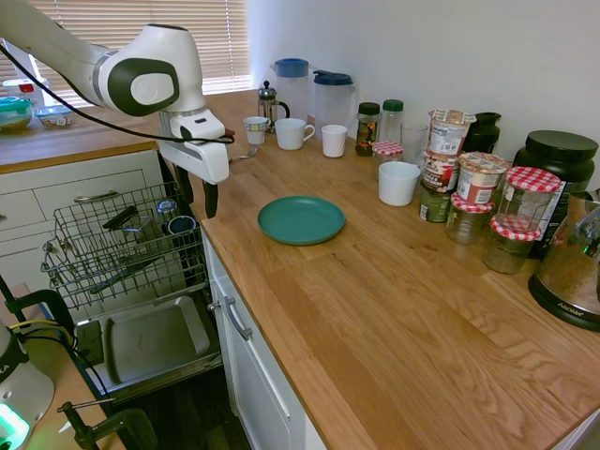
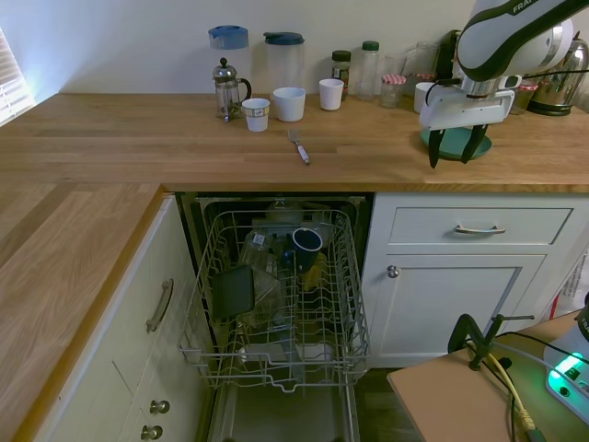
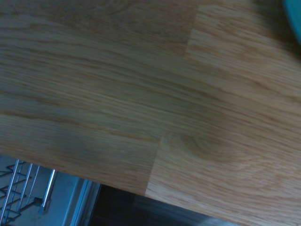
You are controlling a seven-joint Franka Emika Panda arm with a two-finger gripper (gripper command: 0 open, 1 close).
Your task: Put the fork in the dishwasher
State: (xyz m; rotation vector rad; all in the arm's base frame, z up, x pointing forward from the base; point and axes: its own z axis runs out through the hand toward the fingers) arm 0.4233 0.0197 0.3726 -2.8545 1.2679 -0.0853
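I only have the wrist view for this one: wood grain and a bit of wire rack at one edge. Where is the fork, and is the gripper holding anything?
Observer: The fork lies on the counter in front of the white cups. The gripper is open and empty.
Operator: Is the gripper near the fork?
Observer: No. It hangs over the counter edge by the teal plate, well to one side of the fork.
Operator: Is the dishwasher ready?
Observer: The dishwasher has its door down and its rack is pulled out, with some dishes already in it.

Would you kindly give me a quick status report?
End effector open, empty, above counter edge. Fork lies on counter near cups. Dishwasher open, rack out. Nothing between.
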